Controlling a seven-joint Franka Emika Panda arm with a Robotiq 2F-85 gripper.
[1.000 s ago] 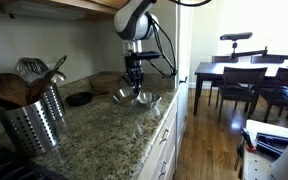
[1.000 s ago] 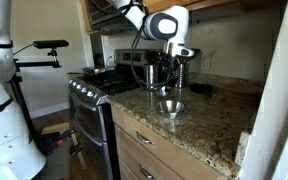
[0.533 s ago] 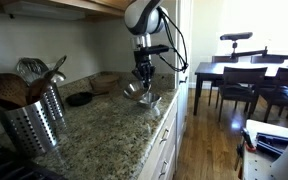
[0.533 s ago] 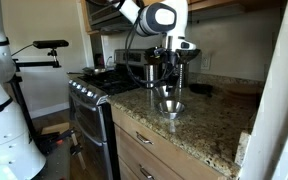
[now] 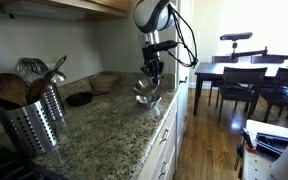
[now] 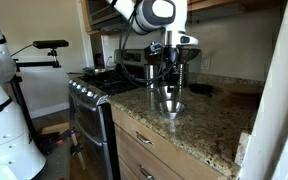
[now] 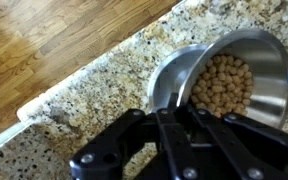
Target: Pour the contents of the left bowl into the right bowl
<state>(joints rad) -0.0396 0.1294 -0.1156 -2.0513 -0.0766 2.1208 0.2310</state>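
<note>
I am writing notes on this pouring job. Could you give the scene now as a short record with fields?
gripper: shut on the left bowl's rim
left bowl: held above the counter, with small round tan pieces inside
right bowl: on the counter, partly under the left bowl; the part in view looks empty
pour: no pieces seen falling
nearby: dark dish, utensil holder

white arm (image 5: 150,14), black gripper (image 5: 148,80), black cables (image 5: 189,46)
</note>
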